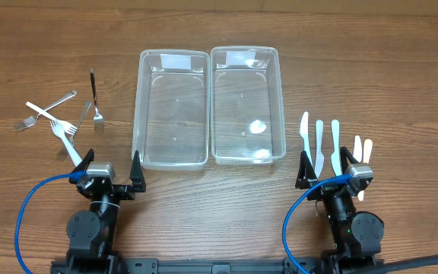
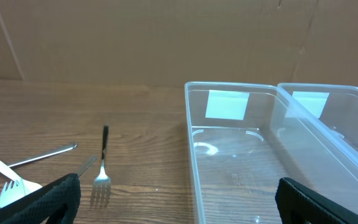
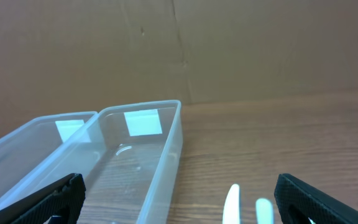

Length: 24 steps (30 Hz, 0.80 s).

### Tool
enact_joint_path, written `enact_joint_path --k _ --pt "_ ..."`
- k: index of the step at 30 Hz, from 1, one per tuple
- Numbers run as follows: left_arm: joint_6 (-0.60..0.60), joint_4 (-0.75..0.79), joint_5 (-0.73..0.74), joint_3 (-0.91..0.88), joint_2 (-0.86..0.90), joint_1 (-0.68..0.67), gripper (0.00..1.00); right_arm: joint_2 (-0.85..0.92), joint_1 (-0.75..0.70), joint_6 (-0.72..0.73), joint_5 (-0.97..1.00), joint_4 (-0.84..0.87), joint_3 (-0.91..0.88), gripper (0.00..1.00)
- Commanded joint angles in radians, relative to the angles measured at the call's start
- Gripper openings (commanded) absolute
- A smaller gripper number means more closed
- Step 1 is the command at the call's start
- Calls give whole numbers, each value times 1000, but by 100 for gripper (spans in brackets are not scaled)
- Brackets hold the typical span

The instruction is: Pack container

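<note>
Two clear plastic containers stand side by side at mid table, the left one (image 1: 171,106) and the right one (image 1: 246,103); both look empty. Metal forks (image 1: 96,97) and two white plastic forks (image 1: 61,131) lie left of them. White plastic knives (image 1: 318,146) lie in a row at the right. My left gripper (image 1: 111,169) is open and empty near the left container's front corner. My right gripper (image 1: 328,169) is open and empty over the knives' near ends. The left wrist view shows a metal fork (image 2: 102,167) and the left container (image 2: 241,155). The right wrist view shows the right container (image 3: 135,162) and knife tips (image 3: 232,202).
The wooden table (image 1: 371,84) spreads around everything. A cardboard wall (image 2: 166,37) stands behind the table. Blue cables (image 1: 33,205) run from both grippers toward the front edge.
</note>
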Motion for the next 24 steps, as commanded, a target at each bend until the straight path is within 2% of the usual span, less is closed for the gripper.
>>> enact_joint_path --k 1,7,12,14,15,17,20,22,24 --pt "-112 -24 16 13 9 1 100 -5 -2 124 -5 -8 0 100" --pt "-124 -332 -39 332 137 2 100 90 -2 137 -7 -151 200 100" --pt "-117 -602 -172 694 411 2 100 393 -2 133 -7 -340 526 100" --pt "-117 -733 -199 838 550 2 100 545 -2 129 -7 -479 694 100" --pt "-117 -772 -199 883 592 2 100 605 -2 129 -6 -541 758 100" --pt "-123 -944 -198 1063 758 3 100 750 -2 97 -7 -697 934 100" --pt "-124 -1140 -182 1272 933 2 100 882 -2 92 -19 -828 1095 100" --pt "-124 -1220 -164 1342 1007 2 100 937 -2 84 -13 -888 1157 100" --pt "-125 -1234 -168 1347 1045 3 100 967 -2 84 -7 -913 1180 100"
